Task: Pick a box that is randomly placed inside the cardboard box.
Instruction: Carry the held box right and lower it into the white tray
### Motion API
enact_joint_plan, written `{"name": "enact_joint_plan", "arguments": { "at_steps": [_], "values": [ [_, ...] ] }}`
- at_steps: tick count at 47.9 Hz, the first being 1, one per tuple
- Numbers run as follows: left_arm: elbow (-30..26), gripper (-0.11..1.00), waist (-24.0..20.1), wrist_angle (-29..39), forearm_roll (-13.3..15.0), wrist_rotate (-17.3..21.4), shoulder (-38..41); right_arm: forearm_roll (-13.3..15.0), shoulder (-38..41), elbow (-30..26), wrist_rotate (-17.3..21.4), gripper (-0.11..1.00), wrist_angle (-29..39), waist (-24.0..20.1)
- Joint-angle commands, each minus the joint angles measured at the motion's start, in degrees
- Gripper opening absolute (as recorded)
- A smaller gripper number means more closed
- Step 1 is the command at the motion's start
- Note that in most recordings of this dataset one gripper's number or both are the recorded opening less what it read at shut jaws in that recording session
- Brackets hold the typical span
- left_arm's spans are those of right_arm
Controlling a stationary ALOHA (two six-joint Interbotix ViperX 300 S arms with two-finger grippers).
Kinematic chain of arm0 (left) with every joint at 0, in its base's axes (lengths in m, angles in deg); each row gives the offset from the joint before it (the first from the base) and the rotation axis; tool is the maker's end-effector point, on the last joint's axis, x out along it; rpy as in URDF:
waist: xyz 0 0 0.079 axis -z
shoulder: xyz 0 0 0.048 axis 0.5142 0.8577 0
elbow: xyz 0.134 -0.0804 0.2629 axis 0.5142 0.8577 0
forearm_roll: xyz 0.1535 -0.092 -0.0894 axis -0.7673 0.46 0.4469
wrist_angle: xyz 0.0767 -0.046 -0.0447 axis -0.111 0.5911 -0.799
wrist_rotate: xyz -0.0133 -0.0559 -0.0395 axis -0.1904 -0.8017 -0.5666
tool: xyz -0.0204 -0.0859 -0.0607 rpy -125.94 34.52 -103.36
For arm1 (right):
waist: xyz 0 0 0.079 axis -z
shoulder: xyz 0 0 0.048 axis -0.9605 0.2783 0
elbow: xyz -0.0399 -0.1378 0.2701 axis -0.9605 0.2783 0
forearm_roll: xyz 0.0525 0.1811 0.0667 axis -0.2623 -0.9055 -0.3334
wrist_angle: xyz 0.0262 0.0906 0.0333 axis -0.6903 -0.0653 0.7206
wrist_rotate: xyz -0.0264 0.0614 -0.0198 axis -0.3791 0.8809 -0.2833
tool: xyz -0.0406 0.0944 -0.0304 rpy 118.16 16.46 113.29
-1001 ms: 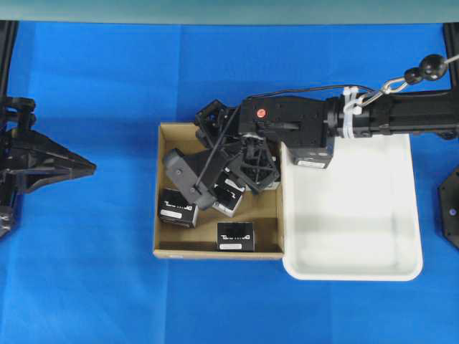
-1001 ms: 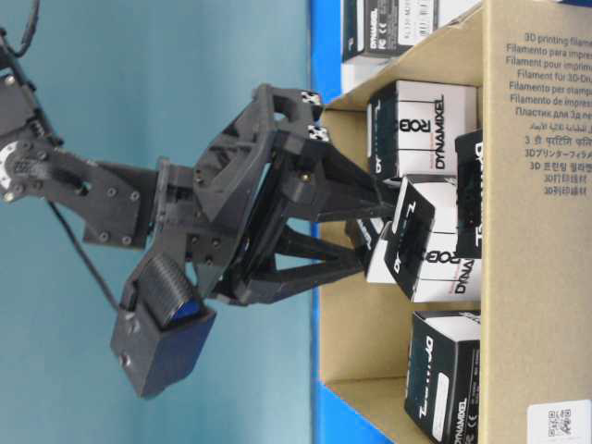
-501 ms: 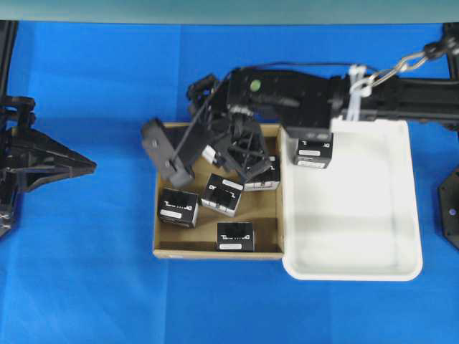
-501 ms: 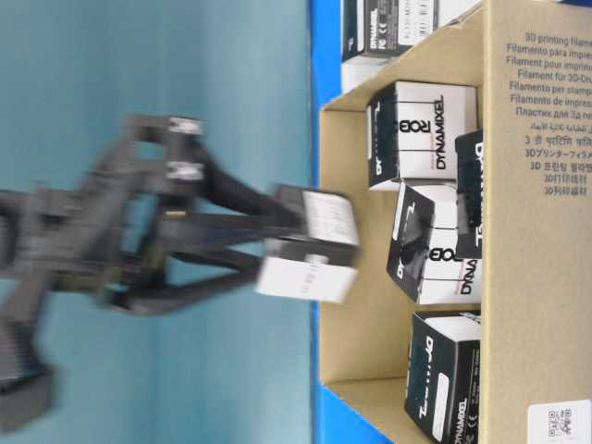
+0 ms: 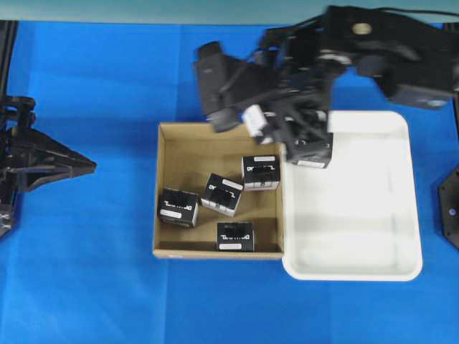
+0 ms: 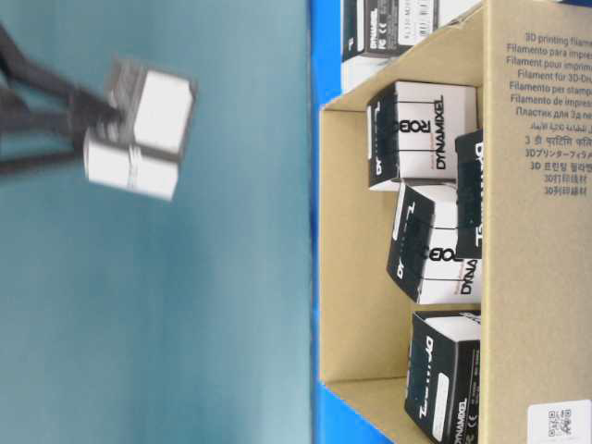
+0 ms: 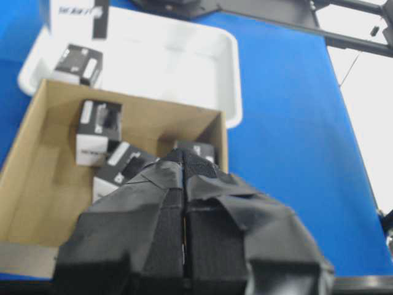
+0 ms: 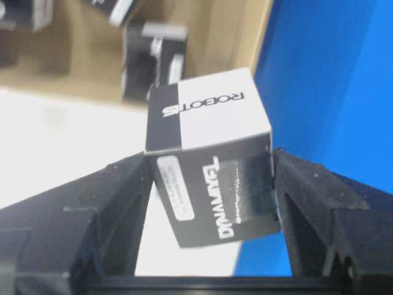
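the right claw [image 8: 209,184] pinches a small black and white box [image 8: 212,184] between its two fingers [image 8: 116,196], one on each side face. in the overhead view the box [image 5: 255,119] hangs in the air at about 12 o'clock of the carton [image 5: 166,193], over its far wall and next to the far-left corner of the white tray [image 5: 409,215]. the table-level view shows the same box [image 6: 139,129] blurred and well clear of the carton [image 6: 536,277].

four more boxes lie loose in the carton [image 5: 178,208] [image 5: 221,195] [image 5: 261,173] [image 5: 235,236], and one more sits in the tray's far-left corner [image 5: 310,152], partly under the arm.

the left claw [image 7: 184,246] is pressed together, parked at 9 o'clock high above the blue bench [image 5: 86,272], well apart from everything.

risks, as a judgement: the box sits tilted between the fingers, gripped on only part of its side faces, so a quick swing could let it twist or slip out. if it fell now, it could land back in the carton, on the carton wall, or on the bench. the blur suggests fast motion, which adds to that risk. lowering into the tray's far-left corner could knock the box already there. the arm hangs above the carton's far wall, so a low pass could catch that wall and shift the carton.
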Motion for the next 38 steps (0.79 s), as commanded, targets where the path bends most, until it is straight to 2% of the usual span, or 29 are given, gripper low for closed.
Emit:
{"name": "enact_joint_plan", "arguments": {
  "at_steps": [1,10,23,38],
  "values": [
    [-1.3,-0.06,-0.1,-0.5,-0.2,-0.1,0.3,-0.1,-4.7,4.5,1.9,0.62,0.4,0.7],
    [-1.3,-0.06,-0.1,-0.5,-0.2,-0.1,0.2,-0.1,-12.9,15.8,6.9,0.61,0.0,2.7],
    [-1.4,-0.06,0.0,-0.7,-0.2,-0.2,0.1,-0.3,-21.7,30.0,9.4,0.61,-6.4,4.0],
    [-1.4,-0.06,0.0,-0.8,-0.2,-0.2,0.4,0.1,-20.0,41.7,9.1,0.59,-18.5,5.2]
  ]
}}
